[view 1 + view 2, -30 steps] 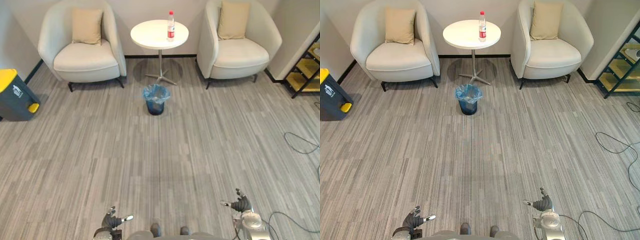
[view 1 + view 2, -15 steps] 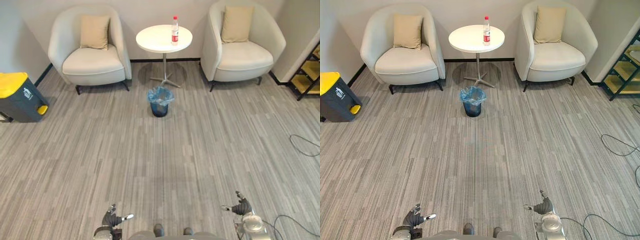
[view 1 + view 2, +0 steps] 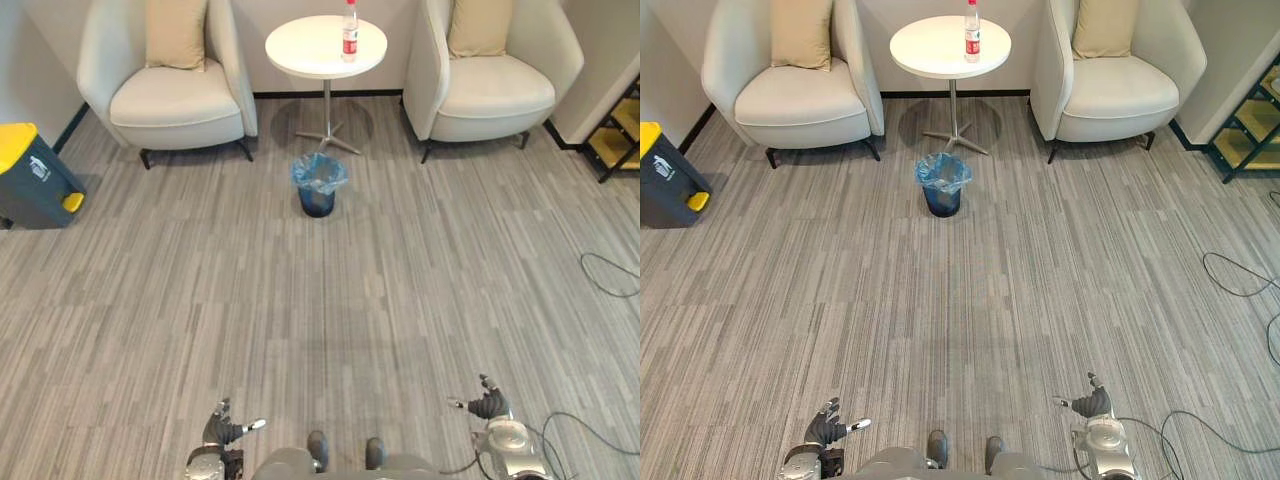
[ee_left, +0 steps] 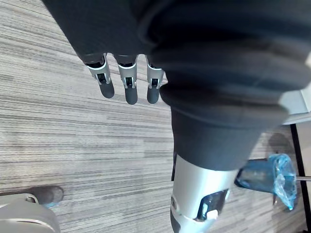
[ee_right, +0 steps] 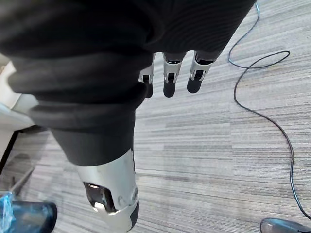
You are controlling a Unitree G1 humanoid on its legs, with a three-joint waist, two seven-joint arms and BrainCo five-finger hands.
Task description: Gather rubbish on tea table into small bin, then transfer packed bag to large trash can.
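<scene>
Silver, dark-tipped fingers (image 4: pixel 128 92) hang relaxed on the left hand (image 3: pixel 224 431) and the right hand (image 3: pixel 488 405), both empty, above a grey striped carpet floor (image 3: pixel 320 300). Well ahead stands a small dark bin lined with a blue plastic bag (image 3: pixel 318 185). Just beyond it, a round white tea table (image 3: pixel 305 50) carries an upright clear plastic bottle with a red label (image 3: pixel 350 24). A cream armchair (image 3: pixel 175 105) sits left of the table, a matching armchair (image 3: pixel 500 95) right. A dark grey large trash can with a yellow lid (image 3: pixel 35 188) stands far left.
</scene>
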